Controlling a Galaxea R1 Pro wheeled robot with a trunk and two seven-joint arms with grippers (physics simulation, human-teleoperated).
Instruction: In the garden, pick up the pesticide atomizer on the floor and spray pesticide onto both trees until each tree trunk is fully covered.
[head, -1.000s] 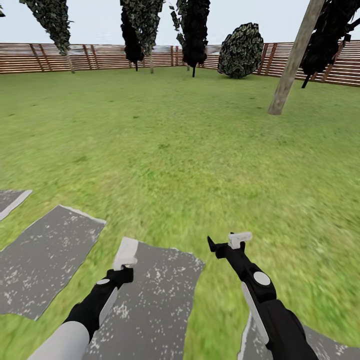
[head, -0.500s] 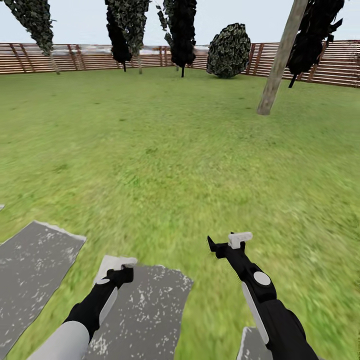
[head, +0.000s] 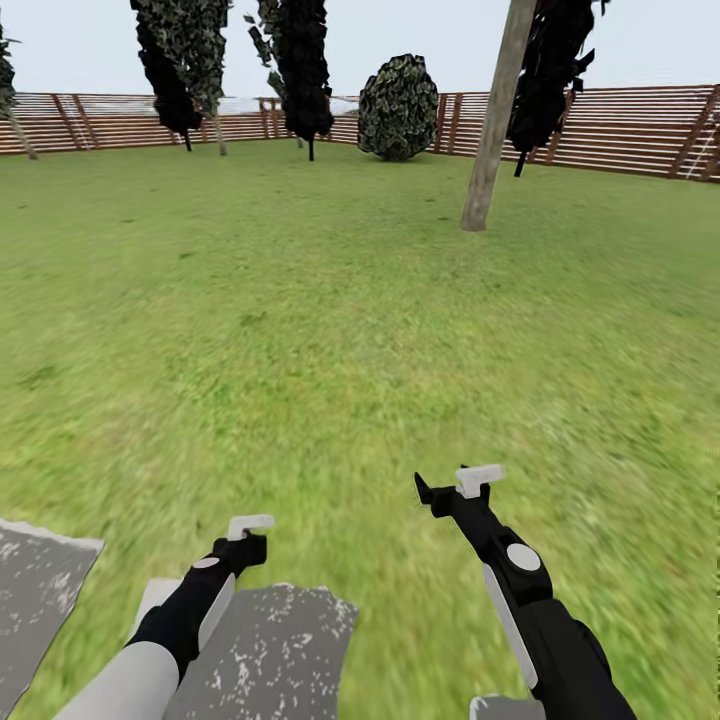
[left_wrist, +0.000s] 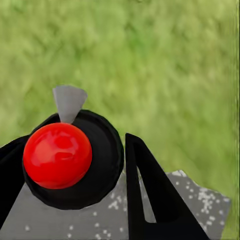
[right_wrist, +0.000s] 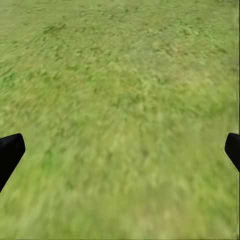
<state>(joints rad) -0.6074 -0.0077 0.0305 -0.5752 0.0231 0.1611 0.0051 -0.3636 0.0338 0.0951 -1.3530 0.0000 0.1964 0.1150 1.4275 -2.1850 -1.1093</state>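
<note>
Atomizer (left_wrist: 57, 155) logged end-on in the left wrist view: red top on a dark round body, grey nozzle tip jutting toward the grass. Sat between the two dark fingers of the left gripper (head: 248, 530), both seeming to touch its sides; judged clamped on the bottle, long axis running along the camera's line of sight. Off the lawn (head: 300, 300), low in the frame, above the edge of a paving slab (head: 270, 640).

Right gripper (head: 460, 485) spread wide, nothing between the fingers, only grass beyond.

Trunk (head: 490, 130) noted at upper right of the head view: pale, bare, leaning in the frame, base on the grass short of the fence (head: 620, 120). Well apart from both arms, open lawn between.

Key relation: trunk ahead and to the right of the bottle-holding arm, so on the empty right arm's side. Judged too far for spray to reach; a drive forward and rightward needed first, then the nozzle turned to face the bark.
</note>
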